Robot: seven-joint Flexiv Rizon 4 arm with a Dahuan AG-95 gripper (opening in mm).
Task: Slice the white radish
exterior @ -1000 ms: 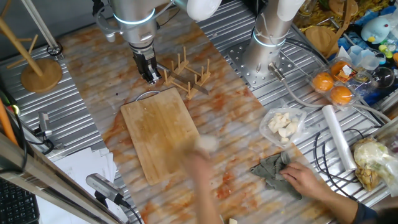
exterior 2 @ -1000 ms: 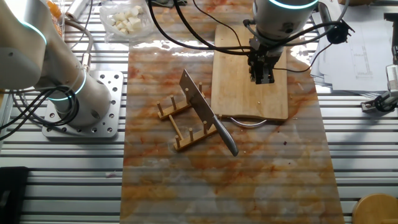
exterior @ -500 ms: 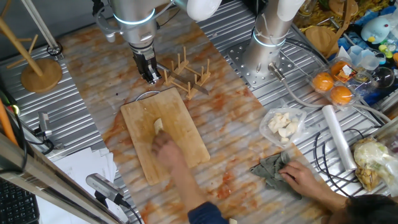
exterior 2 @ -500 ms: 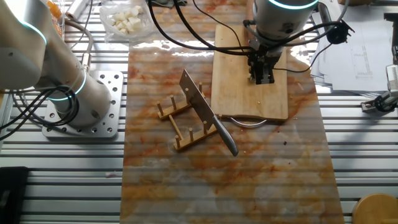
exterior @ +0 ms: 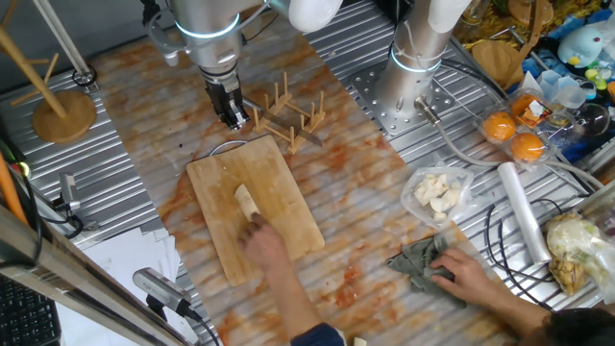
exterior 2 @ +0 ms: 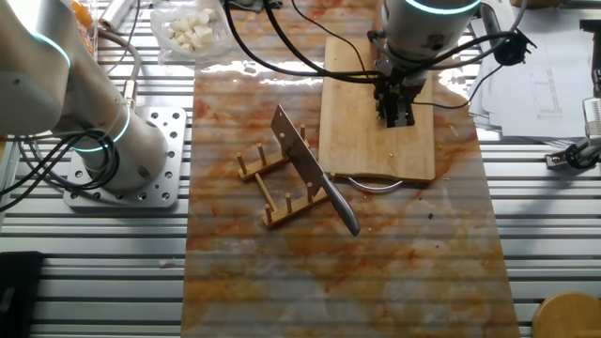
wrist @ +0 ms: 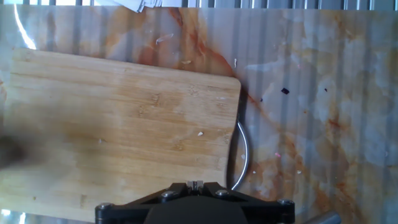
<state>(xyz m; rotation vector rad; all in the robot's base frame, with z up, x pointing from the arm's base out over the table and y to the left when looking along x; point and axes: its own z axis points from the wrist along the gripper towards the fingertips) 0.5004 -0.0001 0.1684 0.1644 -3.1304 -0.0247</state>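
A pale cream-white radish strip [exterior: 247,202] lies on the wooden cutting board [exterior: 288,226], with a person's hand [exterior: 264,242] touching its near end. It does not show in the other fixed view or the hand view. My gripper [exterior: 232,119] hangs above the table just beyond the board's far edge, empty, fingers together. It also shows in the other fixed view [exterior 2: 396,115] and the hand view [wrist: 196,184], over the board [wrist: 124,124]. The knife [exterior 2: 315,174] leans in the wooden rack [exterior 2: 272,192] beside the board.
A clear bag of whitish pieces [exterior: 437,192] lies to the right. The person's other hand rests on a grey cloth [exterior: 418,261]. A second robot base [exterior: 413,86], oranges [exterior: 514,135], a white roll [exterior: 524,211] and a wooden stand [exterior: 62,115] surround the mat.
The person's arm came in from the front and laid the radish strip on the board, then drew back a little. My gripper has not moved.
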